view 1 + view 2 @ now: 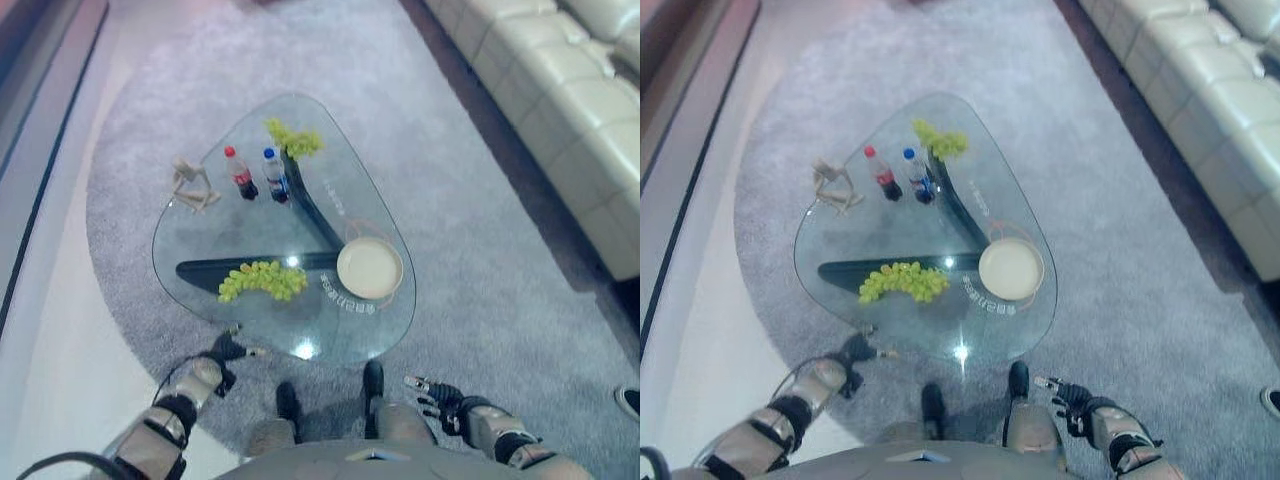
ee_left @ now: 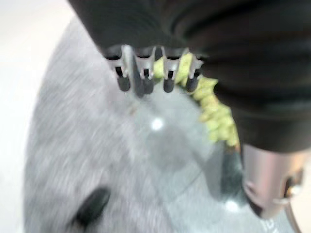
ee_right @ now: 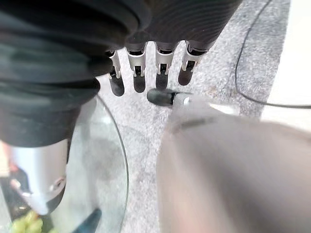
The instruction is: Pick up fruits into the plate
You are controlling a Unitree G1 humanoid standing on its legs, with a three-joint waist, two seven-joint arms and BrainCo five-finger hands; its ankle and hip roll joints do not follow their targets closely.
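A bunch of green grapes [image 1: 263,280] lies on the glass table [image 1: 250,230] near its front edge, left of a cream plate [image 1: 369,267]. A second green bunch [image 1: 293,140] lies at the table's far side. My left hand [image 1: 228,351] hovers just off the table's front edge, below the near grapes [image 2: 214,109], fingers [image 2: 142,77] relaxed and holding nothing. My right hand [image 1: 440,395] hangs lower right, off the table, with straight fingers [image 3: 138,73] and nothing in it.
Two small bottles [image 1: 258,173], one red-capped and one blue-capped, stand at the table's far side beside a pale wooden figure [image 1: 192,184]. A grey rug [image 1: 480,270] surrounds the table. A cream sofa [image 1: 560,90] runs along the right. A person's shoe [image 1: 628,402] shows at the right edge.
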